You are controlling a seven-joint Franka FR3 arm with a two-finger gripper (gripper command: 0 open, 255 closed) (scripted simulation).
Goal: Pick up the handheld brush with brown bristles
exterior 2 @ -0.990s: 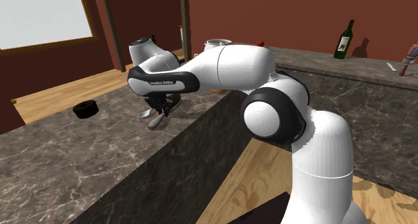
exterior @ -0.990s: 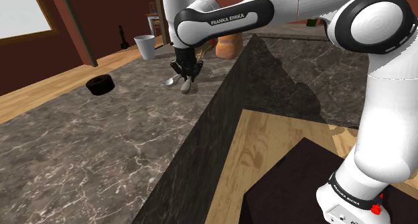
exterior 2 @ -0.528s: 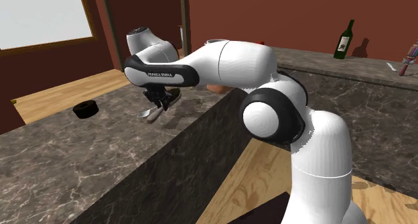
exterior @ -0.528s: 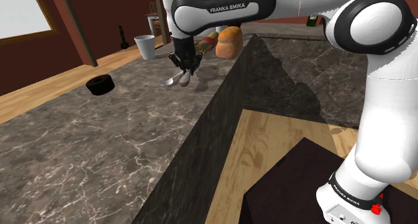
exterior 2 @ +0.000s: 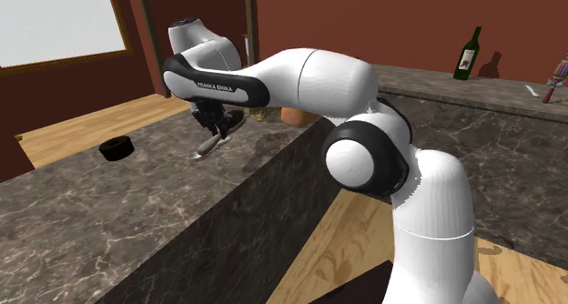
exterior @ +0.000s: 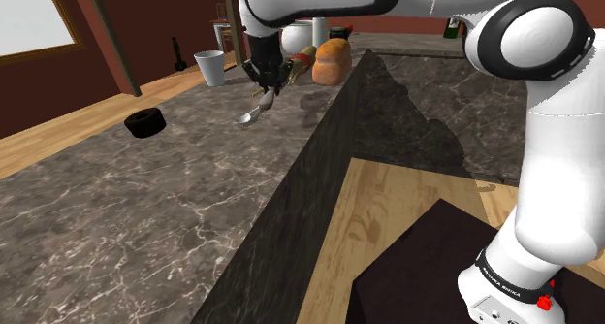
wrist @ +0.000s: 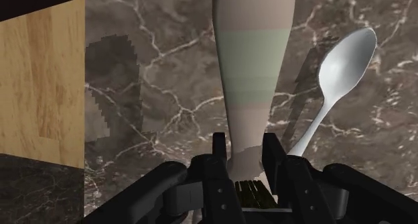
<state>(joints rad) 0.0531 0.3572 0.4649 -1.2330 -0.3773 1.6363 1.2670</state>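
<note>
- Hand [wrist: 245,147]: all black, clenched on the brush [wrist: 251,68]. The two fingers [wrist: 219,149] are pressed against either side of the brush, at the narrow part of the handle just next to the bristles.
- Brush: pale beige handle with a broad green band, widening away from the hand. It is held about level. Dark brownish bristles [wrist: 254,194] are seen in the hand, behind the fingers. Whether the far end of the handle touches the worktop cannot be told.
- Spoon [wrist: 343,58]: silver, laid flat on the worktop beneath the hand, just beside the brush handle, with its bowl turned away from the hand.
- Worktop: dark veined marble, spread under the hand and all round it.
- Black ring-shaped item [exterior: 145,123]: set on the worktop, well apart from the hand.
- White cup [exterior: 209,68]: stood upright on the worktop, beyond the hand.
- Orange-brown rounded item [exterior: 332,60]: placed near the hand, at the worktop's corner.
- Wooden floor [exterior: 407,206]: seen past the worktop's edge, well below the hand.
</note>
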